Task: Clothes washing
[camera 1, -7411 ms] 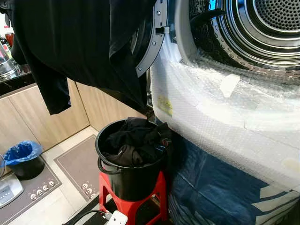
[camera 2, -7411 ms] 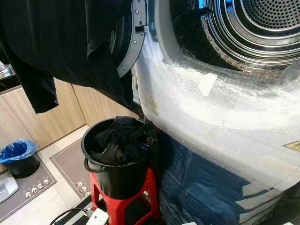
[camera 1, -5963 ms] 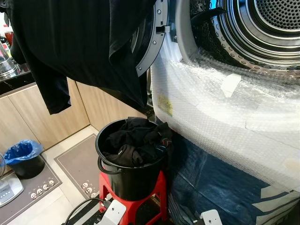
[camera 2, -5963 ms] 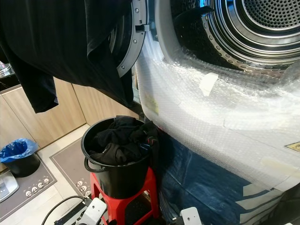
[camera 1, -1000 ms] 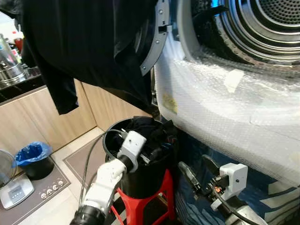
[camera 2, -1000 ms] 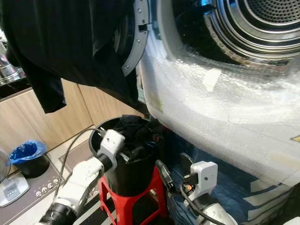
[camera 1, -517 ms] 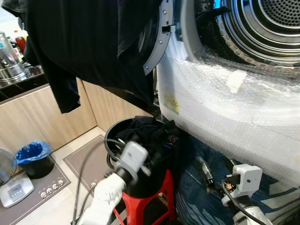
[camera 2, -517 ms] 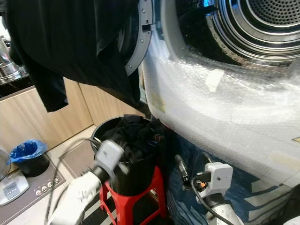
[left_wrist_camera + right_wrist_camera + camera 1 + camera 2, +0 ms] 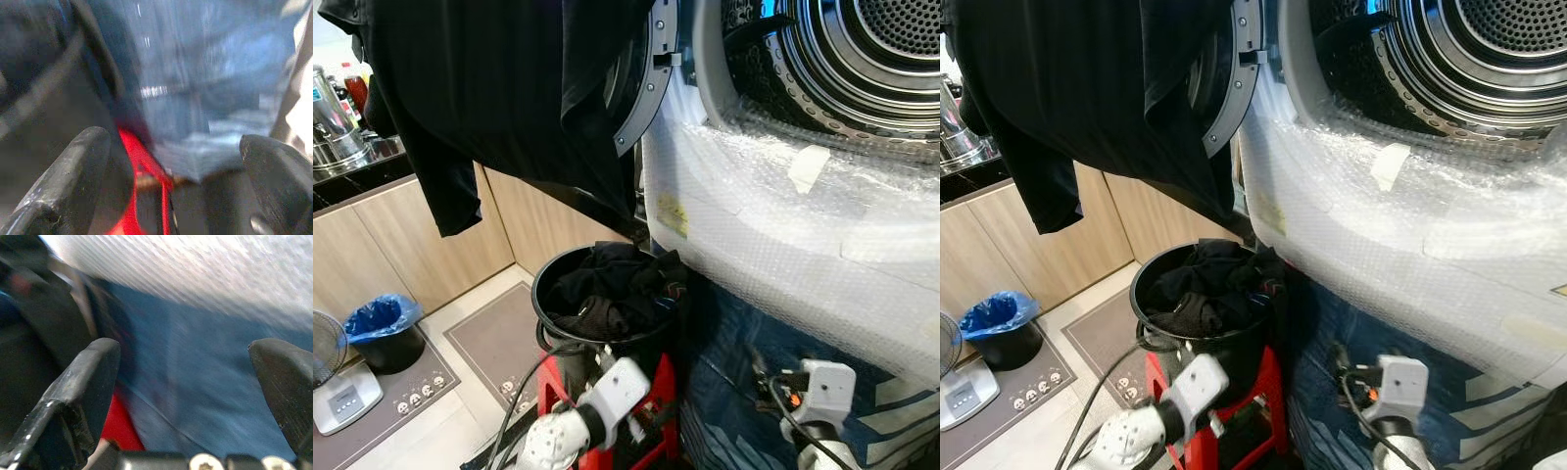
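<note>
Washing machine [image 9: 822, 235] is seen wrapped in bubble wrap, drum [image 9: 871, 49] open. Black garment [image 9: 499, 88] is draped over the door. Black bucket [image 9: 1200, 357] of dark clothes [image 9: 612, 289] sits on red stool [image 9: 1268, 392], beside the machine. Left gripper [image 9: 171, 161] and right gripper [image 9: 190, 382] are held low near the stool, jaws wide, nothing held.

Sharp, evenly lit head views, glare on the bubble wrap [image 9: 773, 225]; both wrist views motion-blurred and dim.
</note>
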Robot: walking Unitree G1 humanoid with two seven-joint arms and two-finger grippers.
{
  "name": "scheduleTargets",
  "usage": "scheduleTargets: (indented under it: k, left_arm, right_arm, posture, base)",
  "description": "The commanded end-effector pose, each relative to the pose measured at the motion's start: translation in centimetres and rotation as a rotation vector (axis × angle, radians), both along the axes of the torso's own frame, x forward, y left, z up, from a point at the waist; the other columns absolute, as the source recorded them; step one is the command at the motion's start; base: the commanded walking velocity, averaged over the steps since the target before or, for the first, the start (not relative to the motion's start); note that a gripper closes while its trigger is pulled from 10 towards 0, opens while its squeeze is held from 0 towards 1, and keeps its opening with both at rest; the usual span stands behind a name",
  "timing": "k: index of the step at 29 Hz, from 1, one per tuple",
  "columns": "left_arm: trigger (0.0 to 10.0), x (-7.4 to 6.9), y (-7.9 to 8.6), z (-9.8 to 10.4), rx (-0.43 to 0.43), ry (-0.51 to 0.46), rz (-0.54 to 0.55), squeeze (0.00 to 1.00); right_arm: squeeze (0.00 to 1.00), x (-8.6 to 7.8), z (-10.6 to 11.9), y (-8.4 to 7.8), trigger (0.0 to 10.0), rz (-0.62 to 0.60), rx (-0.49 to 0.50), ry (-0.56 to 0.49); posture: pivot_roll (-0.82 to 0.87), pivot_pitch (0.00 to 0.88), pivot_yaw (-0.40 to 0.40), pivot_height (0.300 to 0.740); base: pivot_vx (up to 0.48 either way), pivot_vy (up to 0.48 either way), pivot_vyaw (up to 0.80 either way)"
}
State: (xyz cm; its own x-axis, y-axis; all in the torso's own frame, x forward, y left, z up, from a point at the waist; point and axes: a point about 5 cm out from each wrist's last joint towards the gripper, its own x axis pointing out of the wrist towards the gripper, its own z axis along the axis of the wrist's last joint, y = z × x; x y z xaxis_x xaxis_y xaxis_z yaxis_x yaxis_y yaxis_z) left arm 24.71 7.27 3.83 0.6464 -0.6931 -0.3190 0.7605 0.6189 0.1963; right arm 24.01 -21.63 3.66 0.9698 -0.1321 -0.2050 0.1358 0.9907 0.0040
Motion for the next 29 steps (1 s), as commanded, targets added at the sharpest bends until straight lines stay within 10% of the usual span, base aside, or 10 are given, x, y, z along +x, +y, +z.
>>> scheduleTargets:
  k: [1, 9, 13, 29]
  left_arm:
    - [10.0, -0.4, 0.5, -1.3, 0.042, 0.039, -0.001, 0.0]
    - [10.0, -0.5, 2.3, -4.4, 0.049, 0.192, 0.161, 0.0]
    - [10.0, -1.5, 4.1, -7.7, 0.182, 0.28, 0.296, 0.0]
    - [10.0, -4.7, 7.8, -11.4, 0.309, 0.486, 0.566, 0.0]
  right_arm:
    - [0.0, 0.0, -0.5, -0.2, 10.0, -0.021, -0.007, 0.019]
    - [0.0, -0.5, -3.3, -1.1, 10.0, -0.058, -0.057, 0.16]
    - [0.0, -1.9, -7.0, -1.2, 10.0, -0.024, -0.085, 0.367]
    - [0.0, -6.7, -11.7, -0.5, 10.0, -0.007, -0.105, 0.711]
  posture:
    - [-0.1, 0.0, 0.076, 0.74]
    - [-0.1, 0.0, 0.071, 0.74]
    - [-0.1, 0.0, 0.071, 0.74]
    - [-0.08, 0.0, 0.066, 0.74]
  base:
    - [0.0, 0.0, 0.0]
    - [0.0, 0.0, 0.0]
    - [0.0, 0.0, 0.0]
    - [0.0, 0.0, 0.0]
